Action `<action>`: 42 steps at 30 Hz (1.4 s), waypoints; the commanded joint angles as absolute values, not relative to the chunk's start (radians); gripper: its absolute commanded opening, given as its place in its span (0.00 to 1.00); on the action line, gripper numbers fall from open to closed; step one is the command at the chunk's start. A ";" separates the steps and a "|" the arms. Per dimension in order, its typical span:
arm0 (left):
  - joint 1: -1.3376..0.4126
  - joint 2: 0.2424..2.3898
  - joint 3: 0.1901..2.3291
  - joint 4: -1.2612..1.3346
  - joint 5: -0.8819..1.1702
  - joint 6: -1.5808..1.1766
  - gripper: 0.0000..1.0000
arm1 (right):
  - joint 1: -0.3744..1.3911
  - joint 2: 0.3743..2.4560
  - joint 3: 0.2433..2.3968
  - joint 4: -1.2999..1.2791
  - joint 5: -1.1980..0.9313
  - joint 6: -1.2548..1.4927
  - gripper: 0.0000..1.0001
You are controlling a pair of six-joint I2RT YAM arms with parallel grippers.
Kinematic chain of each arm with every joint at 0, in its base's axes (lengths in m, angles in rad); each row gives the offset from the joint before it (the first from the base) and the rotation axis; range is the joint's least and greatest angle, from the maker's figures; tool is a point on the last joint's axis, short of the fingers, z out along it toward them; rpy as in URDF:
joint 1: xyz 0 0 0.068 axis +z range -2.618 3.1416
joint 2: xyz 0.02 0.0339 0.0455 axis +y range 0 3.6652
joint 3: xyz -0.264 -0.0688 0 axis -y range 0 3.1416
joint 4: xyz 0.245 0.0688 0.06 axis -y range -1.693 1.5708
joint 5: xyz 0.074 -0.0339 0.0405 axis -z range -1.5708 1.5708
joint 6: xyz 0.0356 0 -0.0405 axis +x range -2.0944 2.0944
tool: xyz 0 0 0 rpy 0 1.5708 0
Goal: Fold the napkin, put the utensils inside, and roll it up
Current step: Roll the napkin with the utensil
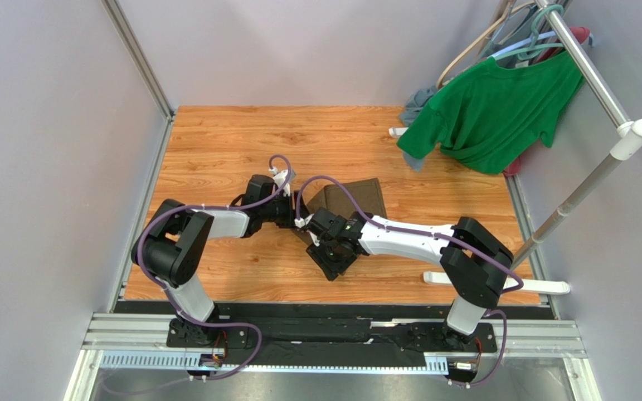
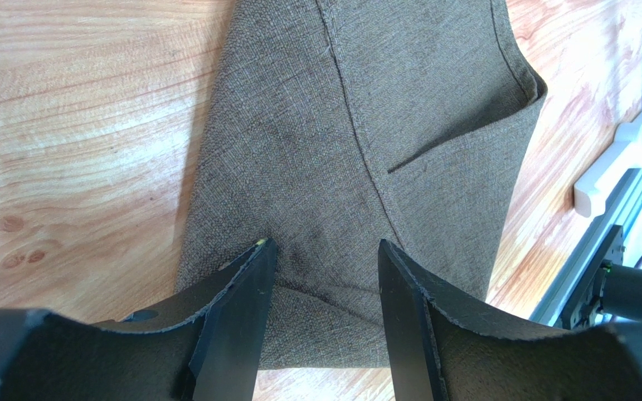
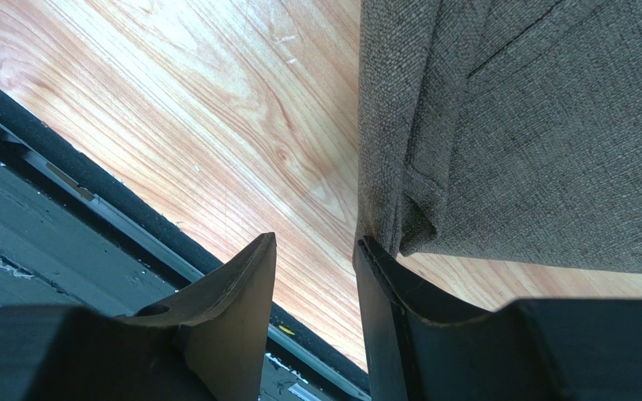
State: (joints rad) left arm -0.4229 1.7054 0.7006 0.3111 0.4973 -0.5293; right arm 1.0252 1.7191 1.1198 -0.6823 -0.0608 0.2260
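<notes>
The dark olive-brown napkin (image 1: 358, 199) lies folded on the wooden table, mostly hidden under both arms in the top view. In the left wrist view the napkin (image 2: 366, 142) stretches away with a seam and a fold. My left gripper (image 2: 324, 251) is open right over its near end, with cloth showing between the fingers. My right gripper (image 3: 316, 251) is open with bare wood in its gap. Its right finger (image 3: 383, 301) touches the napkin's folded corner (image 3: 416, 217). In the top view the left gripper (image 1: 297, 219) and right gripper (image 1: 331, 263) are close together mid-table. No utensils are in view.
A bright green T-shirt (image 1: 492, 109) and a grey-blue garment (image 1: 416, 104) hang from a clothes rack (image 1: 588, 63) at the back right. Its white foot (image 1: 500, 282) lies at the front right. The black rail (image 3: 65, 184) runs along the table's near edge.
</notes>
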 commanded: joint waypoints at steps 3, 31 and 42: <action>-0.422 1.744 0.689 0.221 0.453 -0.485 0.59 | 1.014 1.703 1.129 -0.680 -0.034 0.206 0.44; -0.417 1.767 0.716 0.192 0.453 -0.476 0.59 | 1.014 1.648 1.173 -0.612 -0.052 0.173 0.47; -0.397 1.793 0.769 0.103 0.480 -0.468 0.59 | 1.088 1.697 1.169 -0.393 0.181 0.006 0.47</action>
